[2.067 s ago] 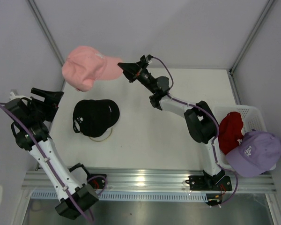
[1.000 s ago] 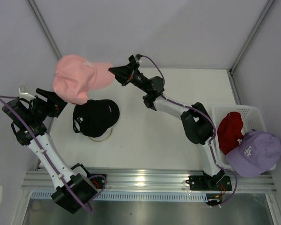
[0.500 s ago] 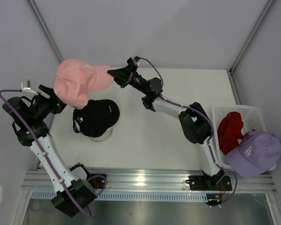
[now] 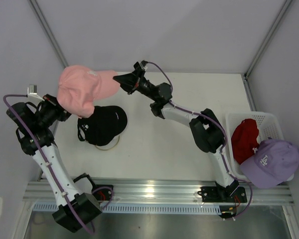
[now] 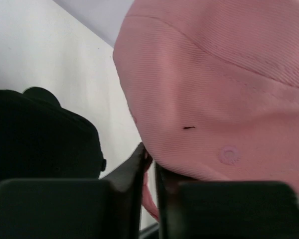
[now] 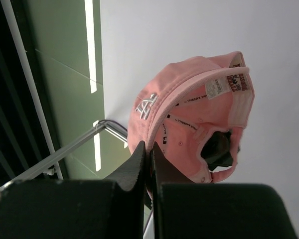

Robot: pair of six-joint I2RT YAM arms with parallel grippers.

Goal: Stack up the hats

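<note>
A pink hat (image 4: 81,89) hangs in the air above the table's far left. My right gripper (image 4: 121,79) is shut on its brim, seen edge-on between the jaws in the right wrist view (image 6: 149,149). At the hat's rear rim my left gripper (image 4: 64,110) has its jaws pinched on pink fabric (image 5: 149,160). The pink hat's crown (image 5: 214,89) fills the right part of the left wrist view. A black hat (image 4: 102,124) with a white logo sits just below and right of the pink one, also in the left wrist view (image 5: 40,134). A red hat (image 4: 245,139) and a lavender hat (image 4: 270,162) lie at the right.
A gold wire ring (image 4: 111,145) peeks out under the black hat. A white mesh basket (image 4: 266,121) at the right edge holds the red hat, with the lavender hat on its front rim. White walls close in the table at left and back.
The right arm carried the pink hat leftward and a little down. The left gripper moved in under the hat's rear rim and closed on it.
</note>
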